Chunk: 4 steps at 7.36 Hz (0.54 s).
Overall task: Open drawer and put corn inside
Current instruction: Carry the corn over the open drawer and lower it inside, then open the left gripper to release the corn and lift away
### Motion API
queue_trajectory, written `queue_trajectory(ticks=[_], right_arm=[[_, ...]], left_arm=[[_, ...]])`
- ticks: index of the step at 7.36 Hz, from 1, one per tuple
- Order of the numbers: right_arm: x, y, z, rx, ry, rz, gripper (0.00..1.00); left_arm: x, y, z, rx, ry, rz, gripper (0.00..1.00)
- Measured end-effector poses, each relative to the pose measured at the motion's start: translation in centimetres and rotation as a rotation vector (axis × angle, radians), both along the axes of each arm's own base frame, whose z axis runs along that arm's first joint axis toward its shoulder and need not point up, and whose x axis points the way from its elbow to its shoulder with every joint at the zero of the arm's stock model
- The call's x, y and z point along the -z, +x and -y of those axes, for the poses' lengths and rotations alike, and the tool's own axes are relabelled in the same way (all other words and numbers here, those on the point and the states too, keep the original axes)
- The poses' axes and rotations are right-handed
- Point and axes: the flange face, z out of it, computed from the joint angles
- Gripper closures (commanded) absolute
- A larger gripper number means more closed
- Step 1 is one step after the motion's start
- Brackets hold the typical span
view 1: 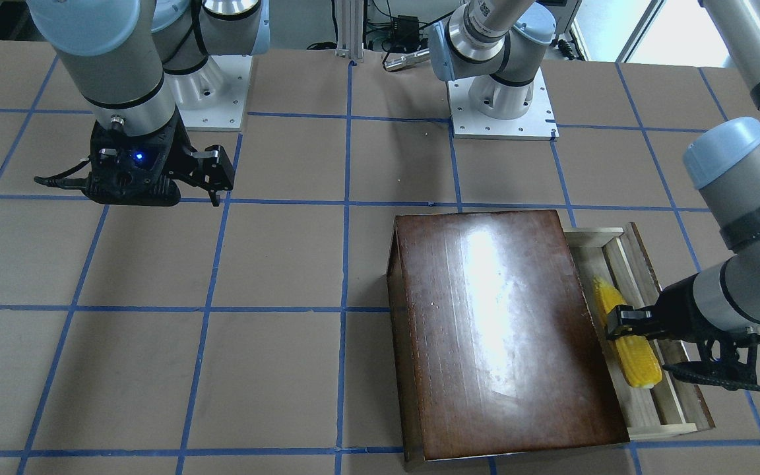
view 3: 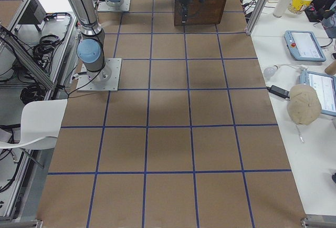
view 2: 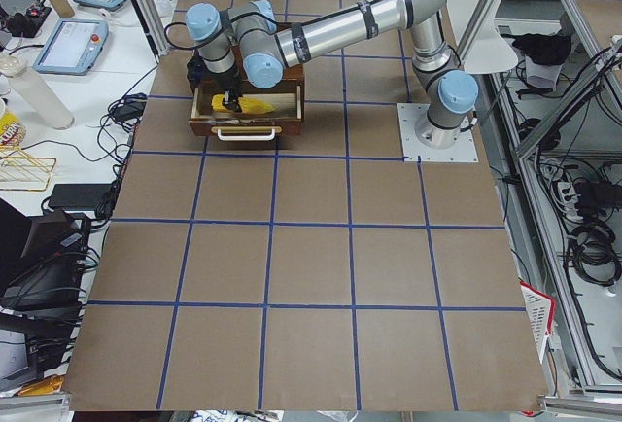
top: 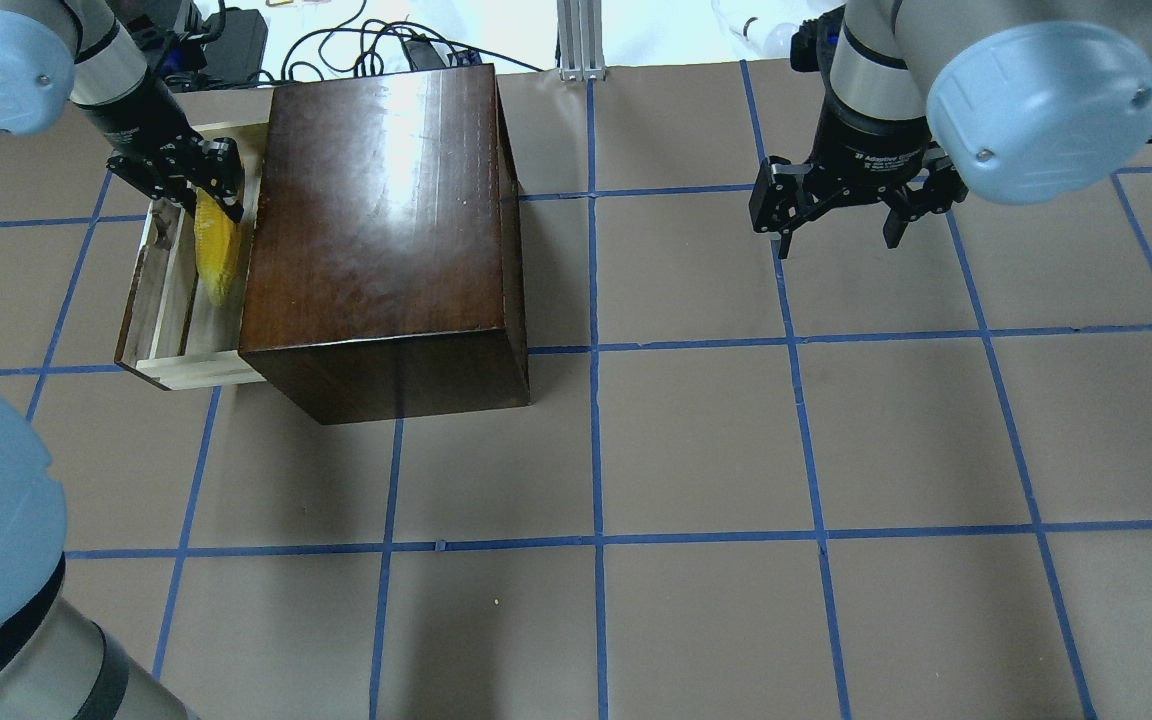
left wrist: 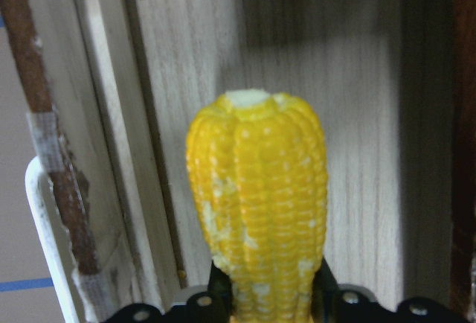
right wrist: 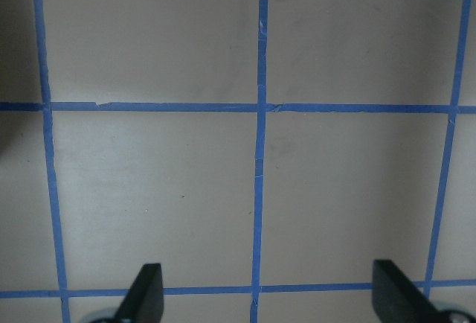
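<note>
Jaws of the left gripper (view 1: 619, 324) pinch the corn (view 1: 638, 361) inside the open drawer (view 1: 595, 237); those of the right gripper (top: 836, 236) stand spread above the worktop (top: 696, 440).

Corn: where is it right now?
Overhead view, far left: the corn is inside the open drawer, beside the dark wooden box, gripped by the left gripper.

Stretches the left arm out to the bench corner far from the bases on the left side, elbow raised, wrist bent low and slanting down. Clamps the left gripper (view 1: 621, 323) on the corn (view 1: 637, 359), both fingers pressed against it near its middle. Holds the right arm raised above the right half of the bench, well in from the edges, right gripper (top: 836, 235) aimed straight down, fingers spread wide, gripping nothing.
</note>
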Motion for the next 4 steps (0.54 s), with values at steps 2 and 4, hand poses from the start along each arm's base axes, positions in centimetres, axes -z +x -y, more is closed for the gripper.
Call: queue_trajectory(ticks=[2,4], right_arm=[[0.0,0.0,0.0,0.000,0.001,0.000,0.00],[0.0,0.0,0.0,0.000,0.000,0.000,0.00]], left_arm=[[-0.4,0.0,0.1,0.002,-0.007,0.000,0.01],[-2.2,-0.3,-0.1,0.000,-0.032,0.009,0.00]])
